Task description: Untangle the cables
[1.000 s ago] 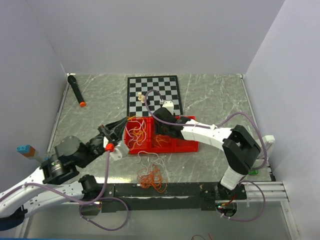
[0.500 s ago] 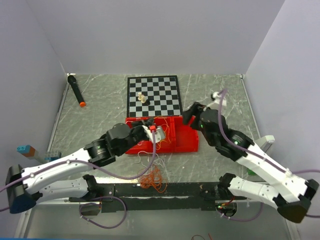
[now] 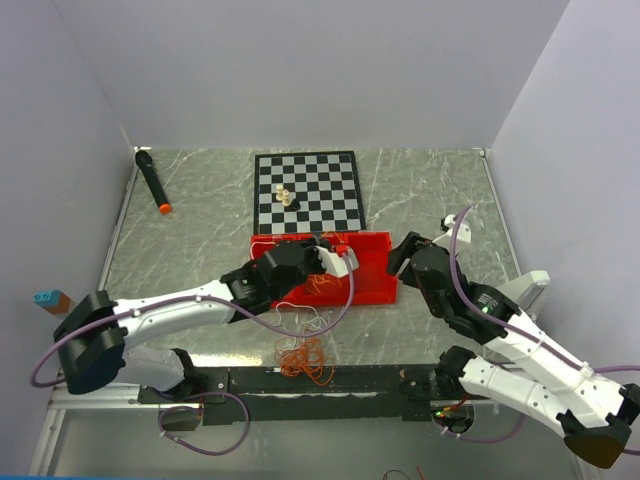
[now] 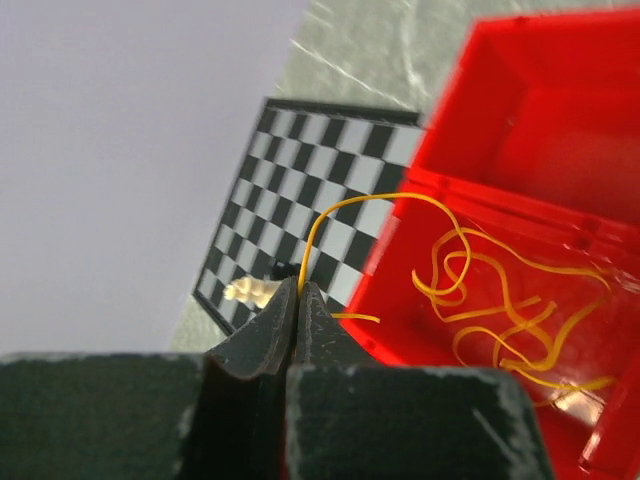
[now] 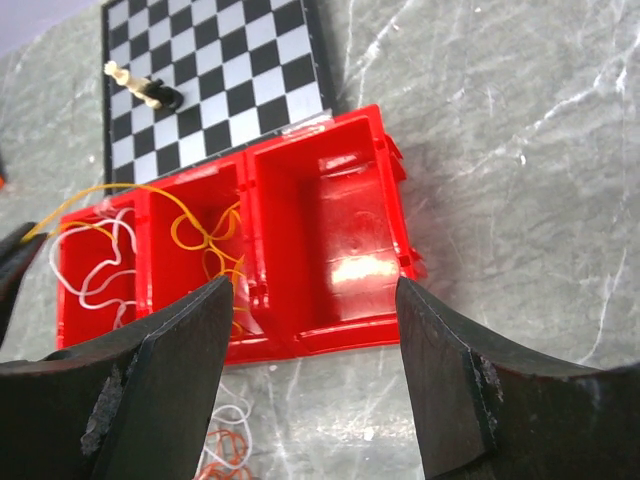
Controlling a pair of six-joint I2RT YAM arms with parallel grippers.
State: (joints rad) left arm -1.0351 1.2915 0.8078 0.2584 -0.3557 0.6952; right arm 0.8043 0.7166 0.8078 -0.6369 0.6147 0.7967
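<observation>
1. Pinches a yellow-orange cable (image 4: 405,196) between the tightly pressed fingers of the left gripper (image 4: 298,298), just above the red tray (image 4: 440,130)
2. Spreads the right gripper (image 5: 312,300) wide, grasping nothing, over the tray's right compartment
3. Trails the pinched cable down in loops into the middle compartment
4. Shows a white cable (image 5: 95,265) coiled in the left compartment
5. Leaves a red-orange cable (image 3: 305,360) and a second white cable (image 3: 312,322) on the table (image 3: 200,220), just in front of the tray

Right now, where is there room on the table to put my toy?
The table is bare between the marker and the chessboard, and right of the chessboard toward the far corner. Crowded: the red tray and the loose cables in front of it.
</observation>
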